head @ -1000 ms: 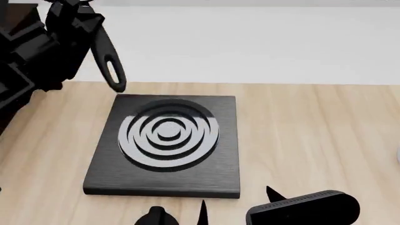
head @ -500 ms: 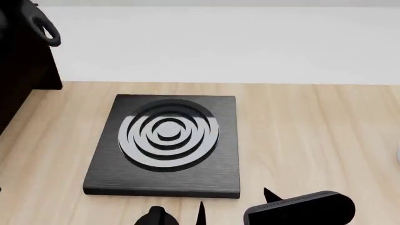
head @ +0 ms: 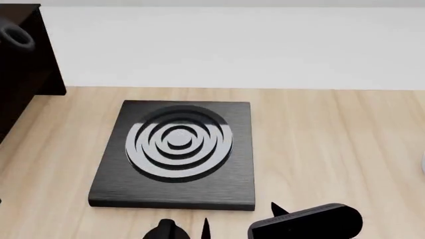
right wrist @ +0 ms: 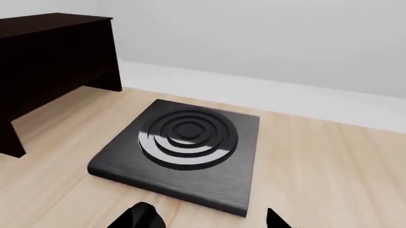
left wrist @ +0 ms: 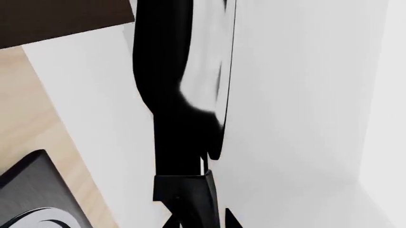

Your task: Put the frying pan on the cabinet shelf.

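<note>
In the left wrist view my left gripper is shut on the long black handle of the frying pan. The pan hangs edge-on in the air, its pale grey inside showing beside the black underside. The dark brown cabinet lies just beyond the pan. In the head view only the handle's loop end shows at the left edge, in front of the cabinet; the left gripper itself is out of that view. My right gripper is open and empty low over the table's near edge. It also shows in the right wrist view.
A square black burner plate with concentric rings lies on the light wooden tabletop; it also shows in the right wrist view. A small black knob sits at the near edge. The cabinet stands left of the plate.
My left arm has swung left and up with the pan, leaving the head view; only the handle's loop end remains at the left edge. The right gripper has drifted slightly left.
</note>
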